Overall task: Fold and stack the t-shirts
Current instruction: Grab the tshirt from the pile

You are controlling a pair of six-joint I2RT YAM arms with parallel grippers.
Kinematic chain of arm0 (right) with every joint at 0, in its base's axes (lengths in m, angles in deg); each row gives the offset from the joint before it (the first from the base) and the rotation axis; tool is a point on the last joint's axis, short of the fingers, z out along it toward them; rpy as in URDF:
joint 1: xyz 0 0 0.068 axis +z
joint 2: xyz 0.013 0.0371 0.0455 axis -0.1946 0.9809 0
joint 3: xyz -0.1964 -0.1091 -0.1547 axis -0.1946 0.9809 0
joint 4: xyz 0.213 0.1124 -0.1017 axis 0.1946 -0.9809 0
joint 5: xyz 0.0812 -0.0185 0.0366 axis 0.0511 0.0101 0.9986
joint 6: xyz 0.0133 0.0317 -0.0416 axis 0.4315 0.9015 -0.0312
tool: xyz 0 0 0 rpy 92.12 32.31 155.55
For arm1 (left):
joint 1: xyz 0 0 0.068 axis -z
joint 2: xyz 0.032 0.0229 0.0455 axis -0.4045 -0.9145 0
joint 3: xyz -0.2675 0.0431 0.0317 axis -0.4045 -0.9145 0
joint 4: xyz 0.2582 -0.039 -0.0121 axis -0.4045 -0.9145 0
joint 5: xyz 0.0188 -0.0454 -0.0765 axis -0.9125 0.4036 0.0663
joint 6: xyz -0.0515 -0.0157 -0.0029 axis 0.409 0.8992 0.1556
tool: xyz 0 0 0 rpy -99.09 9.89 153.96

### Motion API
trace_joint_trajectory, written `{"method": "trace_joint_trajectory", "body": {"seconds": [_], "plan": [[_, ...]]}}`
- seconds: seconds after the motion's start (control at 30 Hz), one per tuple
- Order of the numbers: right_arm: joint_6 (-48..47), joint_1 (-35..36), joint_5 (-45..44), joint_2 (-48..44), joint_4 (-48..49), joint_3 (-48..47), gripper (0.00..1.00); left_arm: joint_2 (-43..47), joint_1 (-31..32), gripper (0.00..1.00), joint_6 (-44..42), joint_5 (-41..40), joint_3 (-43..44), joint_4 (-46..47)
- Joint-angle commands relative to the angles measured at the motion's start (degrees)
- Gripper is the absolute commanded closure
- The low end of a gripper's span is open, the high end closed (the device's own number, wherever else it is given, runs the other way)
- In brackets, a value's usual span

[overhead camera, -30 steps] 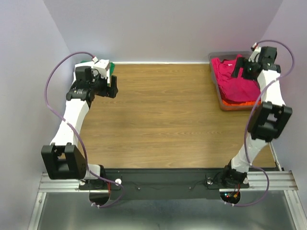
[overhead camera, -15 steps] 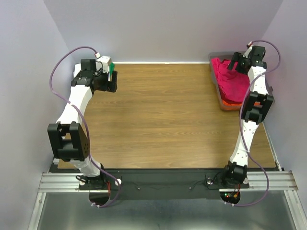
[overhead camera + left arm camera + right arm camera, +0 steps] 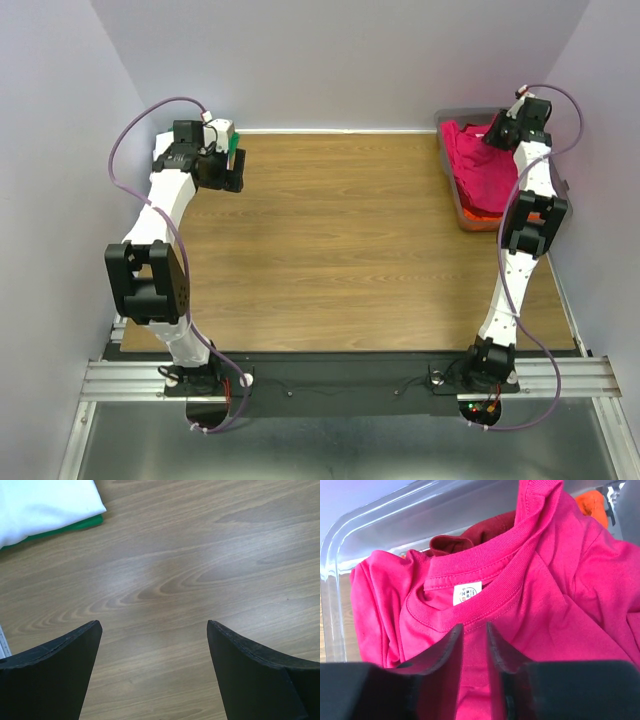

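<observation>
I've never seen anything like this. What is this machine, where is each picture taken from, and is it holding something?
These are two robot arms bolted at a wooden table. One picture looks down from above; the other two come from cameras on the wrists. The left end effector is open over bare wood, near white cloth lying on green cloth. The right end effector is partly open over a bright pink t-shirt in a clear plastic bin, with dark red cloth and orange cloth also inside.

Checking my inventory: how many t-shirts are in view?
5: bright pink cloth tee, dark red tee and orange tee in the clear plastic bin; folded white tee on green tee, far-left corner. More may be hidden.
</observation>
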Motion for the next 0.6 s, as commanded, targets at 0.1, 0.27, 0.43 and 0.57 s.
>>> {"method": "trace_joint_trajectory", "body": {"seconds": [0.1,0.27,0.43,0.57], "plan": [[1.67,0.03,-0.23,-1.54,4.15,0.76,0.50,-1.02,0.13,0.01,-0.30,2.38,5.11,-1.03],[2.55,0.03,-0.67,-0.22,4.24,0.93,0.45,-1.03,0.12,0.01,-0.04,2.30,4.50,-0.94],[2.55,0.03,-1.11,1.01,4.42,0.84,0.48,-1.11,0.12,0.01,-0.04,2.12,4.50,-0.94],[2.73,0.03,-1.20,1.71,4.42,0.84,0.52,-1.64,0.12,0.01,0.14,2.04,5.20,-1.12]]}}
